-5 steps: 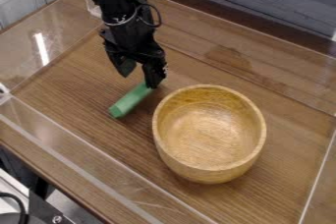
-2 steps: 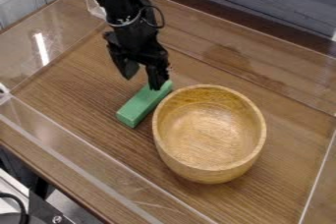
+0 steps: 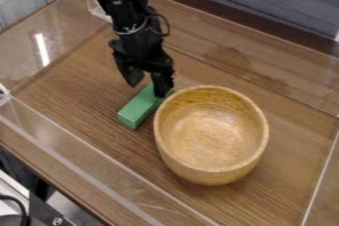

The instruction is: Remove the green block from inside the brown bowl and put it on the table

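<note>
The green block point(image 3: 138, 109) lies on the brown table point(image 3: 79, 121) beside the empty brown bowl point(image 3: 209, 136), open gripper point(image 3: 147, 83) at its far end.

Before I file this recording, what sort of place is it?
Probably a robot test setup: a black gripper on a black jointed arm hangs over a brown wood-grain tabletop, where a round light-brown wooden bowl sits beside a matte green rectangular block.
</note>
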You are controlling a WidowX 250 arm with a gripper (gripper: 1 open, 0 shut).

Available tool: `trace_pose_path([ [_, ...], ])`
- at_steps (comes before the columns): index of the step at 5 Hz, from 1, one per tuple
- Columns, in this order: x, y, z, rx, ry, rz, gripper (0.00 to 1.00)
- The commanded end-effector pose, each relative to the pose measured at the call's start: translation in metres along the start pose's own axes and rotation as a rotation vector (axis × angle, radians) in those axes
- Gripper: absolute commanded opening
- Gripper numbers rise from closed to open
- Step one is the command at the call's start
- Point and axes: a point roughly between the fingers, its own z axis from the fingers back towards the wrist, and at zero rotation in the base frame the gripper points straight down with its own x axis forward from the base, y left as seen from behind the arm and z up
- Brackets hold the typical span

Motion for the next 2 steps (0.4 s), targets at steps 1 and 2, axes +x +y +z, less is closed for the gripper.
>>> trace_pose_path([
  [1,0.0149,0.0001,0.0051,0.01,-0.046,-0.016,1.0],
  [2,0.0142,0.0005,-0.0017,0.004,-0.038,-0.011,1.0],
])
